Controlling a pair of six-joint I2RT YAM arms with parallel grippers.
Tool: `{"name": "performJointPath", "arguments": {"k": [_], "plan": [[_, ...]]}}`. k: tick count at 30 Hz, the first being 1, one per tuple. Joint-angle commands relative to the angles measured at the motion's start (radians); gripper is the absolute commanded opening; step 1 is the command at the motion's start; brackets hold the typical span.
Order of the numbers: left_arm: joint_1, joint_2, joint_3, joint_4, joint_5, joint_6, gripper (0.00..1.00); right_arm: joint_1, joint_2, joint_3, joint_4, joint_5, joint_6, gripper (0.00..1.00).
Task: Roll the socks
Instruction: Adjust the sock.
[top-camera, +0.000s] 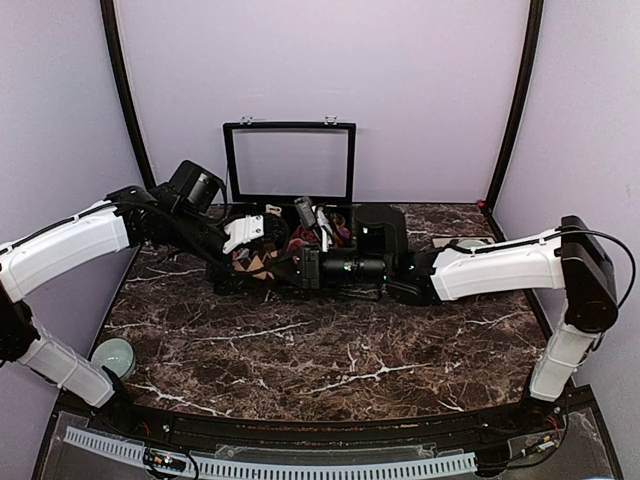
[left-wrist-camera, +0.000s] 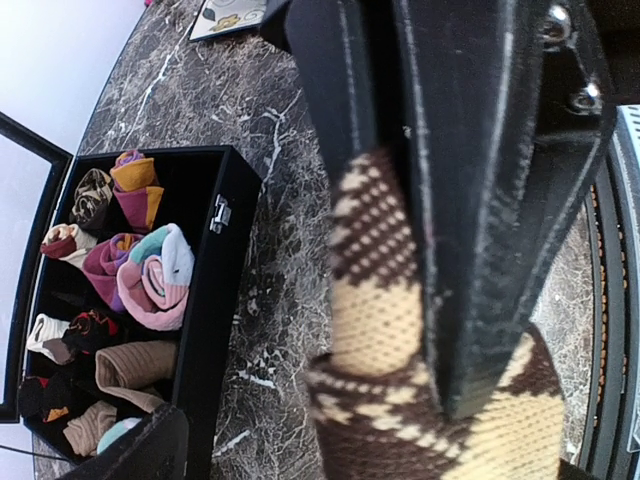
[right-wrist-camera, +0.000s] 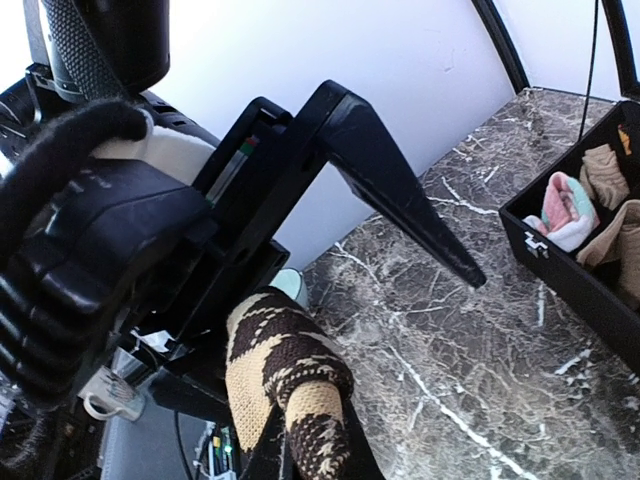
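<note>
The brown-and-beige sock (right-wrist-camera: 287, 372) hangs over the bench (top-camera: 330, 350), just in front of the black box (left-wrist-camera: 215, 330), where the two arms meet. From the right wrist it shows as a thick curled bundle. Its long axis rises from the bottom of the view, and its rounded end points up and a little left. From the left wrist the diamond-patterned knit runs from mid-frame down to the lower edge, leaning slightly right, with a black finger crossing in front of it. From above only a small patterned patch shows between the arms, and whether any part touches the marble cannot be told.

The left jaws are closed tight on the sock. The right arm (top-camera: 500, 265) reaches in from the right. The right jaws stand wide apart beside the sock, not clamped on it, with one long black finger splayed out over the bench. The left arm (top-camera: 70, 245) comes in from the left.

Inside the box, the magenta sock (left-wrist-camera: 135, 190) lies bundled in a far corner with its orange part uppermost. Near it are a pink-and-white roll (left-wrist-camera: 160, 275) and a tan roll (left-wrist-camera: 135, 370), among other dark and pale rolls. The box lid (top-camera: 288, 165) stands upright at the back. A pale bowl (top-camera: 112, 355) sits at the bench's left edge, well apart from the box.
</note>
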Motion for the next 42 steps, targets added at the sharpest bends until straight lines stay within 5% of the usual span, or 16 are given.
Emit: {"name": "performJointPath", "arguments": {"k": [1, 7, 11, 18, 23, 25, 26, 32, 42], "plan": [[0.001, -0.026, -0.018, 0.046, -0.061, 0.012, 0.92, 0.005, 0.038, -0.019, 0.148, -0.080, 0.126, 0.00], [0.001, -0.026, 0.017, 0.039, -0.104, 0.030, 0.71, 0.003, 0.075, 0.030, 0.128, -0.098, 0.185, 0.00], [0.002, -0.030, 0.024, 0.032, -0.109, 0.031, 0.68, -0.007, 0.090, 0.040, 0.100, -0.112, 0.209, 0.00], [0.006, 0.021, 0.091, -0.074, 0.010, 0.006, 0.35, -0.007, 0.084, 0.052, 0.098, -0.112, 0.187, 0.03], [0.019, 0.037, 0.136, -0.114, 0.070, -0.035, 0.36, -0.007, 0.099, 0.070, 0.105, -0.139, 0.191, 0.00], [0.019, 0.007, 0.109, -0.077, 0.065, -0.027, 0.03, -0.007, 0.096, 0.066, 0.114, -0.145, 0.191, 0.00], [0.019, -0.003, 0.099, -0.054, 0.037, -0.035, 0.00, -0.007, 0.094, 0.061, 0.122, -0.146, 0.190, 0.00], [0.020, -0.011, 0.092, -0.053, 0.036, -0.046, 0.04, -0.007, 0.083, 0.059, 0.161, -0.156, 0.172, 0.07], [0.019, -0.024, 0.079, -0.045, 0.036, -0.044, 0.00, -0.007, 0.094, 0.069, 0.288, -0.205, 0.234, 0.43]]}}
